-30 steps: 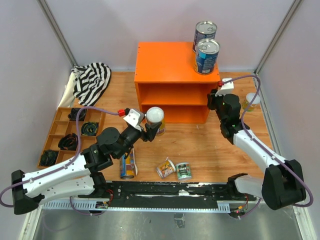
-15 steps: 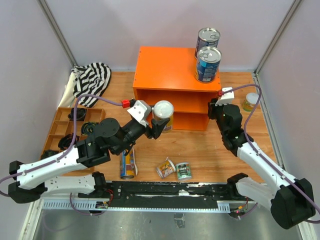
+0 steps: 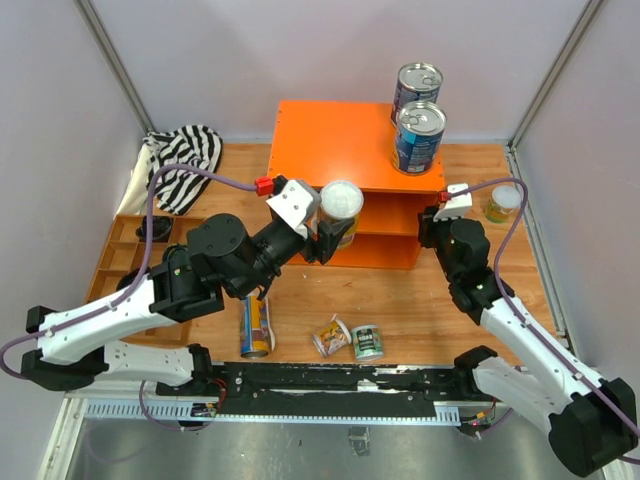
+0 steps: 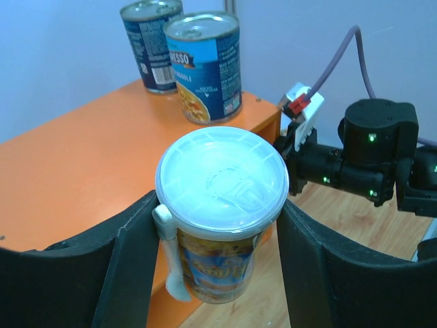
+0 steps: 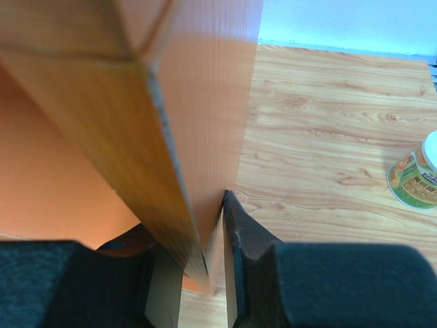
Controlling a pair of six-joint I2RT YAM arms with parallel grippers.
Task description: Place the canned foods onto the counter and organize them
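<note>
Two blue cans [image 3: 418, 137]: up on the orange table [image 3: 325, 135] at its 2 o'clock corner, one behind the other, pretty much touching.
Held can [image 4: 220, 179]: white plastic lid, yellow-blue label, upright in the air right at the orange table's 6 o'clock edge. Doesn't look like it's over the top yet.
Left pincer [image 3: 335, 232]: pinching the held can round the body, just under the lid rim.
Right pincer [image 5: 205, 239]: squeezed onto the orange table's 3 o'clock side wall, steadying it I'd guess.
Leftovers: tall can [image 3: 255, 325] on its side at 7 o'clock, small cans [image 3: 367, 342] at 6, lone can [image 3: 503, 203] out at 3.
Handling: my guess is stiff and not very heavy, but the label looks slick and that snap lid could pop. Grab the body, not the lid, and stay off the spoon [image 4: 167, 253] clipped to its side.
Free spot: 10 o'clock half of the top.
</note>
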